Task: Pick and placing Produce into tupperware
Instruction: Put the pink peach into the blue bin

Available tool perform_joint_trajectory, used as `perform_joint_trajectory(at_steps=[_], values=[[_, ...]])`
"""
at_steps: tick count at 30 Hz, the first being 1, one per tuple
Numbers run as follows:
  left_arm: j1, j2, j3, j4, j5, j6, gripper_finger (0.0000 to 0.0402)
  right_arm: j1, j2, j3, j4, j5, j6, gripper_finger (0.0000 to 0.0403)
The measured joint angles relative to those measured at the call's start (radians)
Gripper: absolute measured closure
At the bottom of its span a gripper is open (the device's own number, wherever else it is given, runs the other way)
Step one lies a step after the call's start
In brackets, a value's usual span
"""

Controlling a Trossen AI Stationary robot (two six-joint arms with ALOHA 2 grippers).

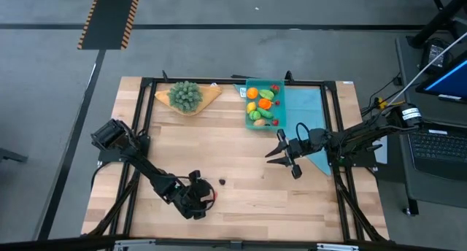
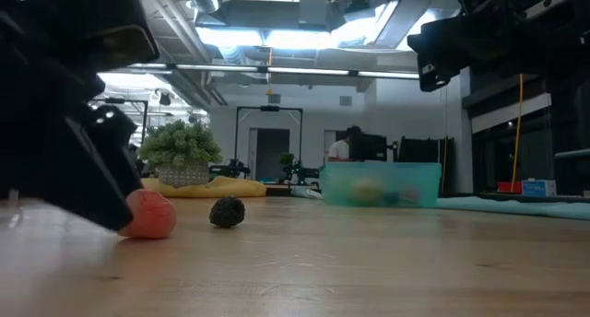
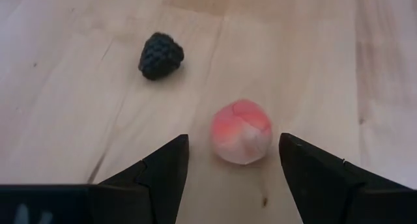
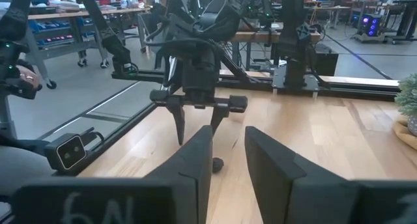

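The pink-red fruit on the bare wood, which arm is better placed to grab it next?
Left. The left gripper is open with the pink-red fruit between its fingers. The right gripper hangs mid-table, nearer the tupperware.

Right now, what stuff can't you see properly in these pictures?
- High view: the pink-red round toy fruit is mostly hidden under the left gripper.
- Low view: the pieces inside the translucent teal plastic tupperware box are just blurs behind its wall.
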Motion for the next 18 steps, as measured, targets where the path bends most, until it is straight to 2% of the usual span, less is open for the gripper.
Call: perform_joint_trajectory(at_steps=[12, 18], values=[[0.029, 0.017, 0.0, 0.024, 0.003, 0.0, 0.0172, 0.0, 0.0, 0.0, -0.003, 0.0, 0.0, 0.0308], [0.03, 0.018, 0.0, 0.029, -0.002, -0.001, 0.0194, 0.0, 0.0, 0.0, -0.003, 0.0, 0.001, 0.0308]])
